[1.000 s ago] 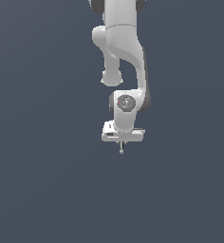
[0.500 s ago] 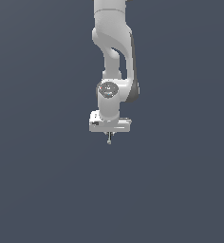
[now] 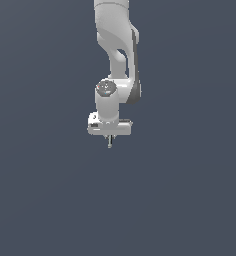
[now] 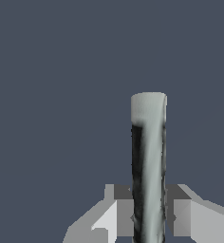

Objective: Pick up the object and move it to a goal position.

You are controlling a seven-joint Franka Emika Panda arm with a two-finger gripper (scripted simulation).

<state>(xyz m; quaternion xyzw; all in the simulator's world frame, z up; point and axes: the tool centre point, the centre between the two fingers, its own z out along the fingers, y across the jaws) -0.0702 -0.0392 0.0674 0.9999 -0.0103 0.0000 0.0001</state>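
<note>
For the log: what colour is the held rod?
Light grey rod with a dark streak; wrist view.

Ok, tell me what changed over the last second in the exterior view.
The arm carried the gripper toward the exterior view's left, and the wrist turned, so the round joint cap faces differently. Nothing was released: the object stays clamped between the fingers, pointing down below the gripper. The plain grey background is unchanged.

The arm (image 3: 115,45) runs off the top edge of the exterior view, so its elbow is cut off. The rod (image 3: 110,142) is too small there to tell its shape. In the wrist view, the rod's (image 4: 148,166) lower end and the claw (image 4: 148,218) are cut off by the picture's edge.
</note>
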